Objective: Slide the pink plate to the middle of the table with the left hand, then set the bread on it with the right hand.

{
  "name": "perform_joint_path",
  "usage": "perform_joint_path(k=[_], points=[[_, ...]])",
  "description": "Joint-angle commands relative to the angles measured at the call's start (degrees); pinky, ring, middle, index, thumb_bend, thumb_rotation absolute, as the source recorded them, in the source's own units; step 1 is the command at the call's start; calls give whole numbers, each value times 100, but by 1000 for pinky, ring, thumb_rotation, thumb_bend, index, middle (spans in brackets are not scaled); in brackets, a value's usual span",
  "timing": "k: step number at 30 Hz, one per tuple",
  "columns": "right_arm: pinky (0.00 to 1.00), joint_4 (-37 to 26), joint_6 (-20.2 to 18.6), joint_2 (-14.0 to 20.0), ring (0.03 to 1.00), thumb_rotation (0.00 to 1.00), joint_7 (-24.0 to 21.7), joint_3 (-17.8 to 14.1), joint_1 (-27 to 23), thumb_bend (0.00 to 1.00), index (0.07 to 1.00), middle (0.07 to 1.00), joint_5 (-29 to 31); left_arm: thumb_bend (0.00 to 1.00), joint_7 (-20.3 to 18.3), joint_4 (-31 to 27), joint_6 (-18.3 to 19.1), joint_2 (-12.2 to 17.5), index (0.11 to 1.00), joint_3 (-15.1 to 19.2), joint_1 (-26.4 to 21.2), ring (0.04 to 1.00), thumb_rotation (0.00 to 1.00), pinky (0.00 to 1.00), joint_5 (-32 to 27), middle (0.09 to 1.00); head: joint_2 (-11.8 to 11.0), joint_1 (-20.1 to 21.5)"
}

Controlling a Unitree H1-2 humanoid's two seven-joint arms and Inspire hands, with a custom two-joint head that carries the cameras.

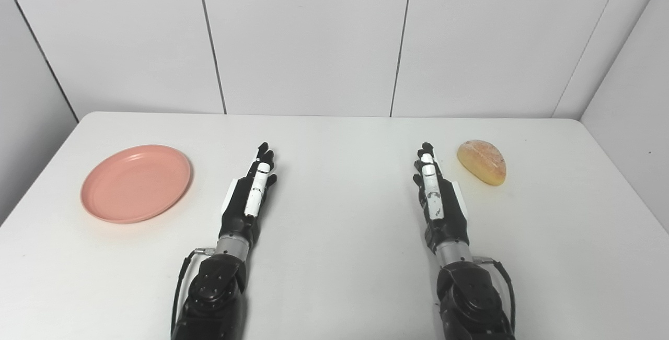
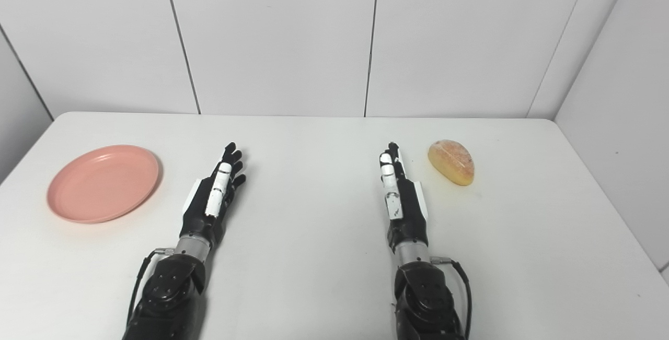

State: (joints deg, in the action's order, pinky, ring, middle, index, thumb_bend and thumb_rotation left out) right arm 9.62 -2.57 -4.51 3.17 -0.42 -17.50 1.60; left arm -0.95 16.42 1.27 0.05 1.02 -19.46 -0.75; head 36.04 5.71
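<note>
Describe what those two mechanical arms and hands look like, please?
Each robot hand, left and right, is black with white plates along one finger and the outer edge. A silver metal wrist ring joins each to a glossy black forearm, with a thin black cable looping beside it.

Two black arms enter from the bottom edge of the frame, one at lower left of centre, one at lower right of centre. Each forearm is a bulky, glossy black housing with small round screw heads dotted on its top face. A thin black cable loops out along the outer side of each forearm and plugs in beside a short silver metal wrist collar. Above the collars, the left hand point(image 1: 250, 199) and right hand point(image 1: 438, 199) are matte black, each with a white panel on its outer edge and white segmented covers along one finger; the fingertips are black.
</note>
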Motion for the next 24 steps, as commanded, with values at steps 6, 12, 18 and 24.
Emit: perform_joint_path(k=[6, 12, 18, 24], points=[[1000, -63, 155, -11, 1000, 1000, -21, 51, -204, 691, 1000, 1000, -60, 508, 100, -108, -42, 81, 981, -28, -149, 1000, 1000, 1000, 191, 1000, -16, 13], [1000, -88, 116, 1, 1000, 1000, -27, 63, -199, 687, 1000, 1000, -64, 513, 23, -66, -110, 69, 982, 9, -160, 1000, 1000, 1000, 83, 1000, -7, 15], [1000, -84, 130, 15, 1000, 1000, -41, 71, -194, 683, 1000, 1000, -60, 499, 39, -81, -98, 64, 989, 2, -157, 1000, 1000, 1000, 112, 1000, -17, 11], [1000, -80, 132, 22, 1000, 1000, -38, 80, -192, 680, 1000, 1000, -76, 505, 28, -86, -104, 52, 985, 23, -153, 1000, 1000, 1000, 64, 1000, -11, 12]])
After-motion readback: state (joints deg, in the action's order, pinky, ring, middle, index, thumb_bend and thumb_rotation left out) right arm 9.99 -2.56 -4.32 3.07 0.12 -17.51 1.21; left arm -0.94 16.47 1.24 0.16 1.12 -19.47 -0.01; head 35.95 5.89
